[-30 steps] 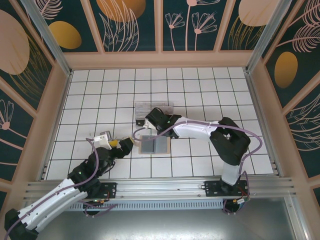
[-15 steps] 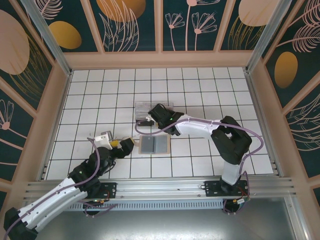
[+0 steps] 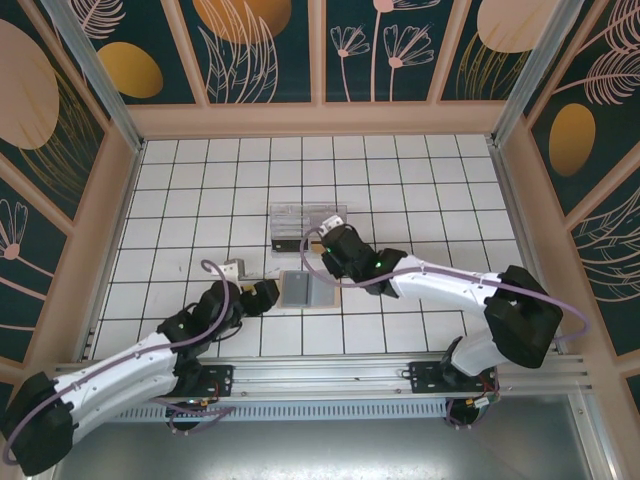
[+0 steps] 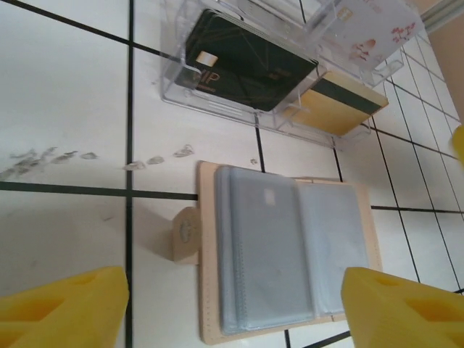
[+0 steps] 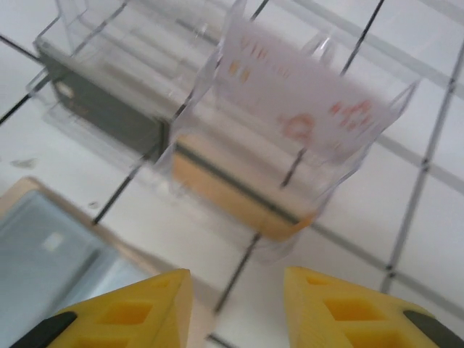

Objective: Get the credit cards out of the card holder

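Daylight shows inside the left gripper [image 4: 232, 310], spread empty before the flat tan-brown bifold card holder [image 4: 290, 254] lying open; beyond, the right gripper [image 5: 238, 304], parted and empty, faces a pale pink-marked credit card [image 5: 304, 94] in the clear plastic box [image 4: 174, 90].

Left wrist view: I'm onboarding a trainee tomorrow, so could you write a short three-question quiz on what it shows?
1. True or false: the wallet lies open on the tiles.
2. Where is the pink-marked card? A) in the clear box B) tucked inside the wallet C) flat on a bare tile
3. What does the left end effector hold?
Key: 1 true. 2 A. 3 nothing; its jaws stand open.
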Action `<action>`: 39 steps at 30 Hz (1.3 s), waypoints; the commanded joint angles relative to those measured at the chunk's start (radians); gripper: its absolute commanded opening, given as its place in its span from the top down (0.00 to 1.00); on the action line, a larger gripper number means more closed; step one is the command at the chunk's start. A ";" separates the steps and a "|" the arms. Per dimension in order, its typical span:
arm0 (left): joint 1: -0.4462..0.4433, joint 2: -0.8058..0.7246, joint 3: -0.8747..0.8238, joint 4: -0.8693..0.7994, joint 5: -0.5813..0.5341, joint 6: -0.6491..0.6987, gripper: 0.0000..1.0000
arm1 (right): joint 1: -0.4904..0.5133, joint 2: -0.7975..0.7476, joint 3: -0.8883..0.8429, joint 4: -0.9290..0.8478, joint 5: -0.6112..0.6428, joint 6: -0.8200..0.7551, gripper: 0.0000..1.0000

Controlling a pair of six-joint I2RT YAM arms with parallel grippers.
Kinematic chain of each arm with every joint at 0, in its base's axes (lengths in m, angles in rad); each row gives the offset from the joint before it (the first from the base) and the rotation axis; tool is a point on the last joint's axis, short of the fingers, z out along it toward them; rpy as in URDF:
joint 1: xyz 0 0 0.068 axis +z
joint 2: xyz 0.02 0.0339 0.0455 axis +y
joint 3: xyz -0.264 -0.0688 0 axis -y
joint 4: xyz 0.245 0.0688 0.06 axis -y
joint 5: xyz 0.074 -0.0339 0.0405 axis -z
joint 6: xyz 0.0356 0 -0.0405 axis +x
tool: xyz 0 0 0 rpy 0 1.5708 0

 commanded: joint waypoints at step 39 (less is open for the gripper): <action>0.003 0.590 0.229 0.099 0.159 0.047 0.60 | 0.023 0.086 -0.291 0.297 -0.214 0.329 0.76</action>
